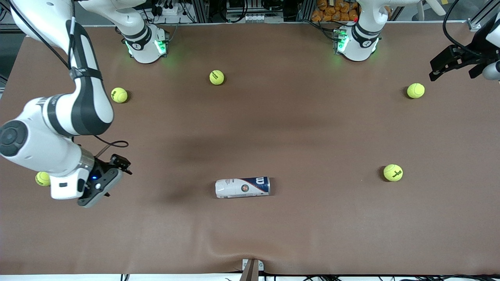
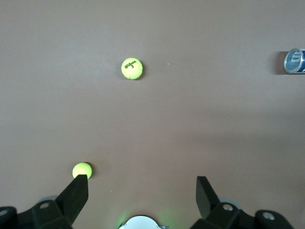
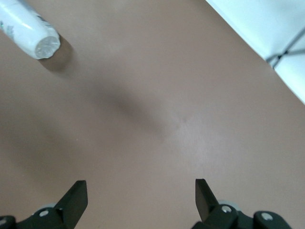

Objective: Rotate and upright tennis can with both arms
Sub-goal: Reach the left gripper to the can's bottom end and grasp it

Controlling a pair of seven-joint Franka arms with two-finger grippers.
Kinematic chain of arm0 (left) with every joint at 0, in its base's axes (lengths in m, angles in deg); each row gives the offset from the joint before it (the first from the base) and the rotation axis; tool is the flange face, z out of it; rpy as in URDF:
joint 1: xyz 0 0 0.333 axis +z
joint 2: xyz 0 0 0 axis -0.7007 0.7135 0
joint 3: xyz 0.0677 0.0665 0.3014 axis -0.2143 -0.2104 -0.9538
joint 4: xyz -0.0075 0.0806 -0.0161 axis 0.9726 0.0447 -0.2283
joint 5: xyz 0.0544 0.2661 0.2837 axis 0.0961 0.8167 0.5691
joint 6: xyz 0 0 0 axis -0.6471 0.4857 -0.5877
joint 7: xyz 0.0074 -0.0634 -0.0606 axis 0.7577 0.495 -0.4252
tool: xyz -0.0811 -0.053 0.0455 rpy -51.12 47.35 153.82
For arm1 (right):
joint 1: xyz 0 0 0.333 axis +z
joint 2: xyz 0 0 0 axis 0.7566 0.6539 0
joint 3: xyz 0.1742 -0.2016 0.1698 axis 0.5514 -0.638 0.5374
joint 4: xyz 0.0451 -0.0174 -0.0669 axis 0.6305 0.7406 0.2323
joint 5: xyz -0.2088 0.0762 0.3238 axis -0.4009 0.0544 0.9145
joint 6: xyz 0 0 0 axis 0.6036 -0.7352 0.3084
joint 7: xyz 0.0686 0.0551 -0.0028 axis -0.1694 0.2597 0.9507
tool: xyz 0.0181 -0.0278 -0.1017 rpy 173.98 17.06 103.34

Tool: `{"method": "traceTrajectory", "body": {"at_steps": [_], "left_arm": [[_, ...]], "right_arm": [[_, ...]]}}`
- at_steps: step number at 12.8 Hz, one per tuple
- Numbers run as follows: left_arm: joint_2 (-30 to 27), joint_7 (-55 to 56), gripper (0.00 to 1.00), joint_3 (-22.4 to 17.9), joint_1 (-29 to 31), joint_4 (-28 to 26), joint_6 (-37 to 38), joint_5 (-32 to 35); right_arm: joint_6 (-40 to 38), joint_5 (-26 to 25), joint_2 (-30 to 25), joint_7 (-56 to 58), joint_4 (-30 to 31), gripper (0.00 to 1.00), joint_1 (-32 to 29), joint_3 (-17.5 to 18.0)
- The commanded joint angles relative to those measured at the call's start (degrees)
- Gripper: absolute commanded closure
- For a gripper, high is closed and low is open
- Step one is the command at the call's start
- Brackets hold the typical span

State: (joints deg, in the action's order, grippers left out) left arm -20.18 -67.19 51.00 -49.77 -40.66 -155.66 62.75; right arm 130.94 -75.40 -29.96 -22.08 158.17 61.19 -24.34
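Lying flat, tennis can (image 1: 242, 187) with white "W" logo, left gripper (image 2: 142, 188) and right gripper (image 3: 141, 193) spread wide, empty.

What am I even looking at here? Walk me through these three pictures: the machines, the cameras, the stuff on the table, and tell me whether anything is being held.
Two white robot arms stand at a brown table. The wide picture comes from a high camera facing them. The other two come from cameras on each arm's wrist, looking past its own fingers.

The right pincer hangs over the table's right-arm end, open and empty. The left pincer hangs over the left-arm end, also open and empty.

A tennis can lies on its side, mid-table, untouched. Five yellow-green tennis balls are scattered around, such as one toward the left arm's end and one nearer the bases.

Nothing is held.
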Motion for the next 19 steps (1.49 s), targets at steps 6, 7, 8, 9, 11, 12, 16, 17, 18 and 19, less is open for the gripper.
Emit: {"method": "traceTrajectory", "body": {"at_steps": [6, 7, 8, 9, 11, 12, 16, 17, 18, 19], "left_arm": [[12.9, 1.4, 0.0, 0.0, -0.6, -6.9, -7.3, -25.1], [14.6, 1.5, 0.0, 0.0, -0.3, -11.1, -12.1, -30.4], [16.3, 2.2, 0.0, 0.0, -0.3, -14.7, -16.8, -38.1], [18.7, 2.4, 0.0, 0.0, -0.4, -16.9, -20.5, -44.9], [24.9, 0.1, 0.0, 0.2, -1.3, -16.7, -24.7, -49.5], [27.3, -2.1, 0.0, 0.8, -2.2, -16.7, -27.8, -53.7], [40.9, -8.1, 0.0, 0.9, -4.2, -10.2, -31.9, -74.0], [43.7, -10.7, 0.0, 0.8, -4.7, -8.4, -32.1, -77.6], [46.1, -14.1, 0.0, 0.9, -5.9, -7.2, -32.3, -80.2], [48.2, -17.4, 0.0, 0.9, -6.4, -5.5, -33.6, -84.0]], "right_arm": [[-16.4, -6.5, -13.9, -20.4, 2.1, 0.0, 0.0, -3.9], [-18.1, -7.4, -15.5, -21.9, 2.1, 0.0, -0.2, -5.7], [-19.8, -7.5, -16.4, -22.8, 2.1, 0.0, -0.3, -7.6], [-21.0, -7.6, -17.2, -23.5, 2.1, 0.0, -0.2, -9.5], [-23.0, -7.6, -18.8, -28.5, 2.2, 0.0, -0.2, -10.1], [-24.0, -7.5, -19.7, -32.5, 2.1, 0.0, 0.3, -10.0], [-25.9, -6.7, -21.5, -35.3, 2.0, 0.0, 0.5, -9.7], [-26.3, -6.7, -22.4, -37.5, 2.0, 0.0, 0.4, -9.7], [-27.1, -6.7, -22.7, -39.9, 1.7, 0.0, 0.5, -9.4], [-28.2, -6.7, -22.7, -40.8, 1.3, 0.0, 0.5, -9.2]]}}
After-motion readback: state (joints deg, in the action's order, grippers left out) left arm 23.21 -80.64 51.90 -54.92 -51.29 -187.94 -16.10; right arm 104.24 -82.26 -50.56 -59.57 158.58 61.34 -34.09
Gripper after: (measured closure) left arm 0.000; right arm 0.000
